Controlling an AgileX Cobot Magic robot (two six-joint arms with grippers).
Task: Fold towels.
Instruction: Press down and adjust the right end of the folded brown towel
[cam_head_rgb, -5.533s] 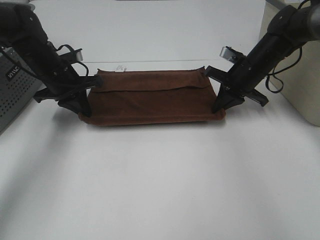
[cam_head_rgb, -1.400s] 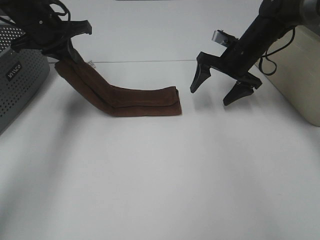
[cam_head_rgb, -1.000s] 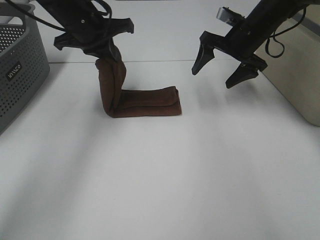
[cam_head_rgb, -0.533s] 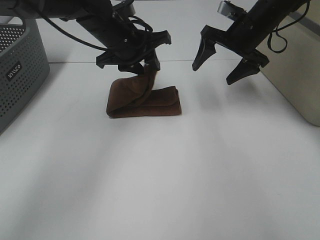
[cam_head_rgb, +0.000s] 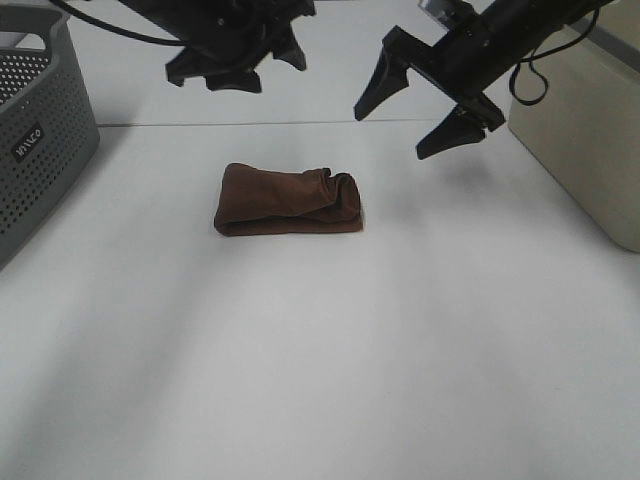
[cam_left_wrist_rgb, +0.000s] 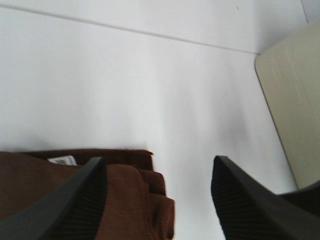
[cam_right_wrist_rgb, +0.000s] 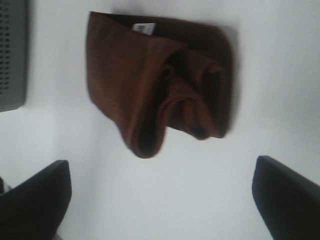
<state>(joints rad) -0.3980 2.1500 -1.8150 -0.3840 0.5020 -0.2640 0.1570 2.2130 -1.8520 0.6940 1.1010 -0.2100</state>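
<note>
The dark reddish-brown towel (cam_head_rgb: 290, 200) lies folded in a thick, slightly rumpled bundle on the white table (cam_head_rgb: 330, 360). My left gripper (cam_head_rgb: 240, 62) is open and empty, raised above and behind the towel. In the left wrist view the gripper (cam_left_wrist_rgb: 160, 200) hangs over the towel (cam_left_wrist_rgb: 125, 195), whose white tag (cam_left_wrist_rgb: 62, 160) shows at the edge. My right gripper (cam_head_rgb: 393, 133) is open and empty, in the air to the towel's back right. The right wrist view looks down between the spread fingers (cam_right_wrist_rgb: 35, 200) at the towel (cam_right_wrist_rgb: 160, 95) and its tag (cam_right_wrist_rgb: 144, 27).
A grey perforated basket (cam_head_rgb: 40, 110) stands at the left edge; it also shows in the right wrist view (cam_right_wrist_rgb: 12, 50). A beige box (cam_head_rgb: 590, 130) stands at the right and also shows in the left wrist view (cam_left_wrist_rgb: 292, 100).
My left gripper carried the towel's lifted end over to the right, laid it on the other half, let go and rose up and back. My right gripper stayed open and drifted slightly left.
</note>
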